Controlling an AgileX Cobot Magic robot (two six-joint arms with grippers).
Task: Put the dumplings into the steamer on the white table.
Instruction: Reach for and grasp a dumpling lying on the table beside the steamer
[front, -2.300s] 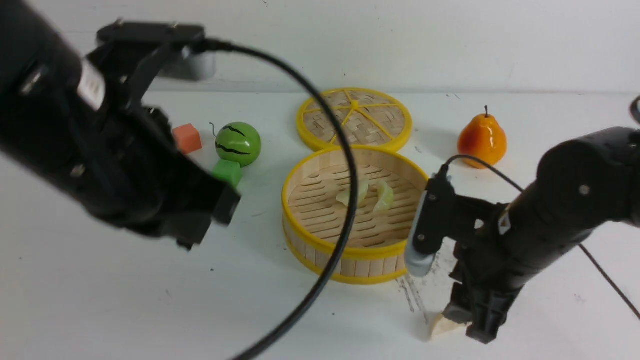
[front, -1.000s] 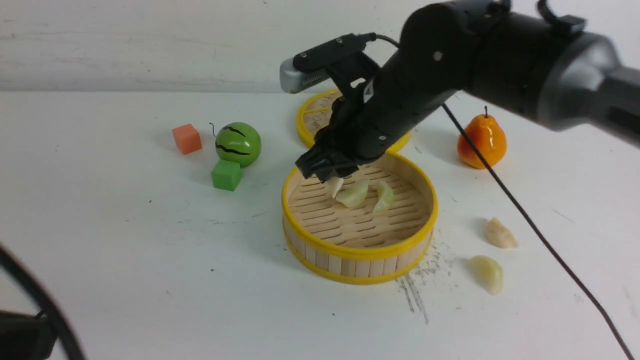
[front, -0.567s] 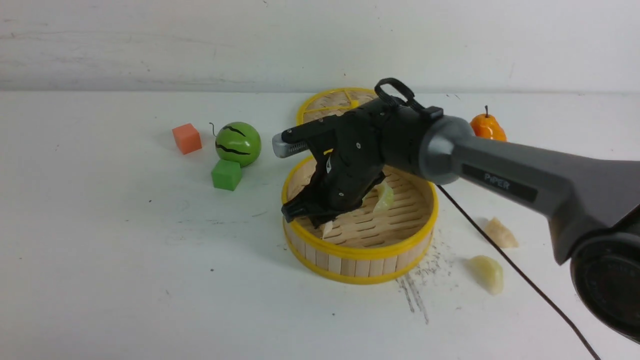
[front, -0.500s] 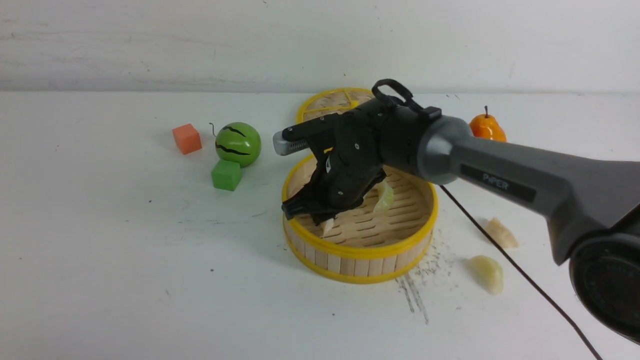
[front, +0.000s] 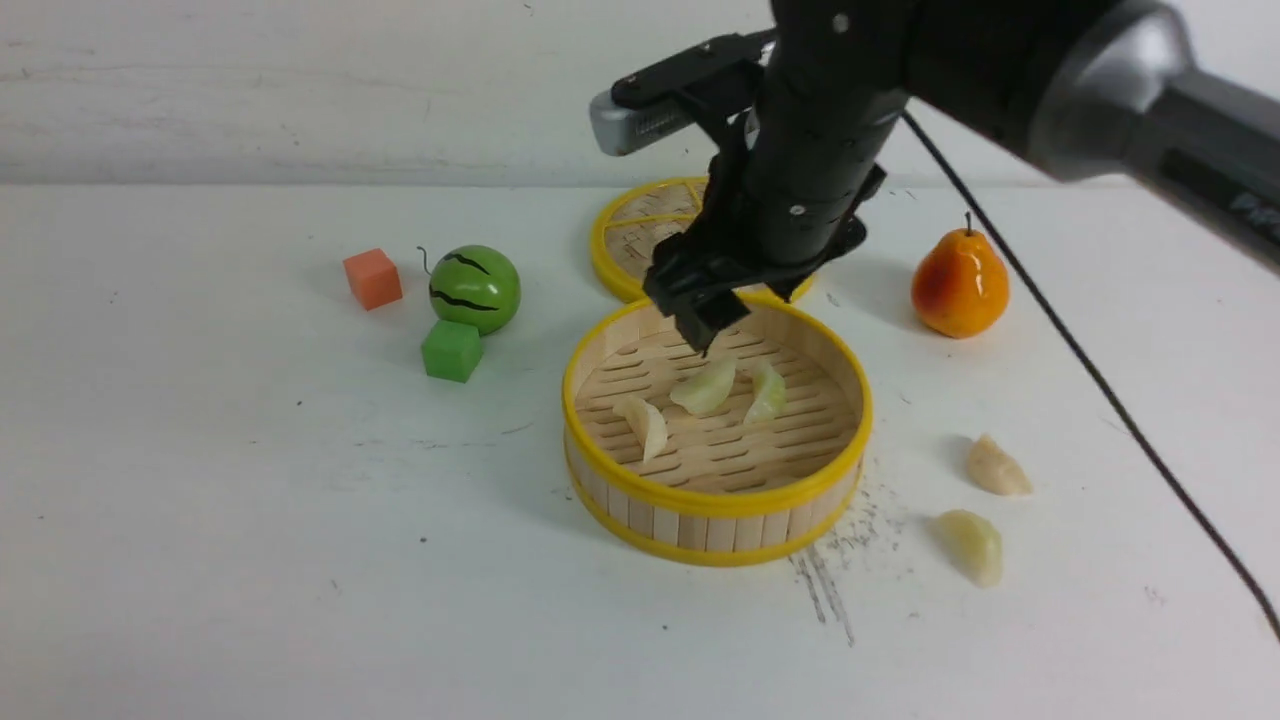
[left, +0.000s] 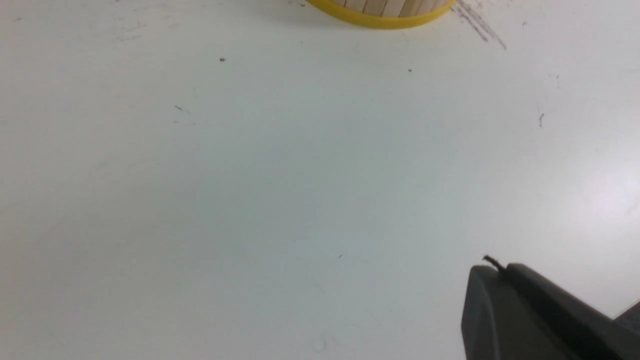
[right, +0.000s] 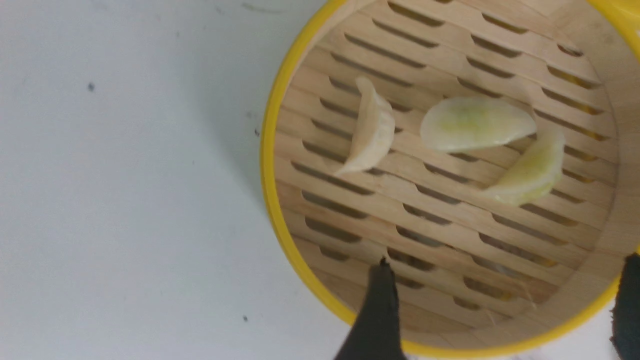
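The steamer (front: 716, 500) stands mid-table on the white table (front: 250, 520). Three dumplings lie on its slatted floor: a cream one (front: 642, 425) at the front left and two greenish ones (front: 705, 388) (front: 768, 391) in the middle. Two more dumplings (front: 996, 467) (front: 970, 545) lie on the table to the steamer's right. My right gripper (front: 700, 322) hangs open and empty above the steamer's far side. In the right wrist view its fingers (right: 380, 305) straddle the steamer's rim (right: 272, 200), with the dumplings (right: 372, 130) below. My left gripper (left: 500, 269) is shut over bare table, away from the steamer (left: 380, 20).
The woven lid (front: 640, 235) lies behind the steamer, partly hidden by my right arm. An orange pear (front: 960, 285) stands at the back right. A green melon ball (front: 477, 288), a green cube (front: 452, 350) and an orange cube (front: 372, 278) sit left. The right arm's cable (front: 1100, 380) hangs over the table's right side.
My right gripper opened and let the cream dumpling go onto the steamer's floor at the front left, then rose up and back. The left gripper stays shut.
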